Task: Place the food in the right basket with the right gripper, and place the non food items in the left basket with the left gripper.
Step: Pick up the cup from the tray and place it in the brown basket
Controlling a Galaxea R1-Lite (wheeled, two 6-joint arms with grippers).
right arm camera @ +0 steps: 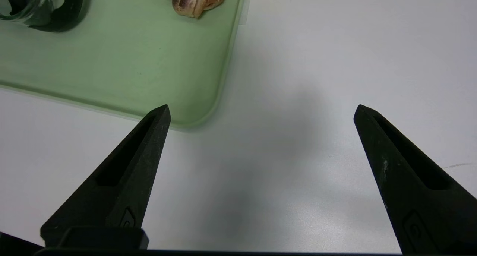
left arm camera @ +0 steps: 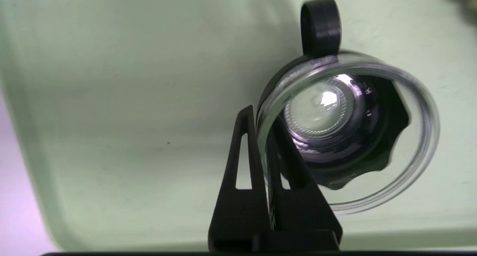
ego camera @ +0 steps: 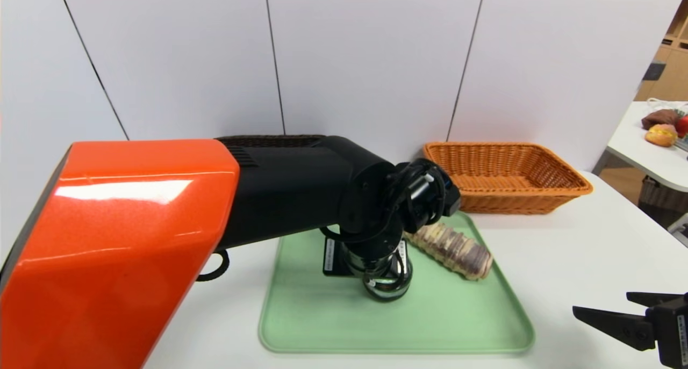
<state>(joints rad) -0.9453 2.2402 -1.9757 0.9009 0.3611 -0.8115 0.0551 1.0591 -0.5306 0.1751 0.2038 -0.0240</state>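
Wall: pale, near-white panels (ego camera: 371, 52) standing upright behind the tabletop, divided by thin dark seams; the outer seams run slantwise, the middle one nearly upright.

Tabletop: white (ego camera: 543, 256), smooth, reaching back to the panels; one faint scratch (right arm camera: 458, 165) on its surface; soft greyish shadows and a pale sheen of light.

Side table: white top (ego camera: 637, 138), grey support beneath, beyond the right end of the panels; on it, a brown item (ego camera: 660, 118), a yellow-and-pink item (ego camera: 661, 135) and part of a red one (ego camera: 682, 126).

Cabinetry: light wood (ego camera: 668, 71), behind the side table, at the far right edge.

Floor: a small patch of brown (ego camera: 623, 189) under the side table.

Container: dark, woven-looking (ego camera: 664, 200), below the side table.
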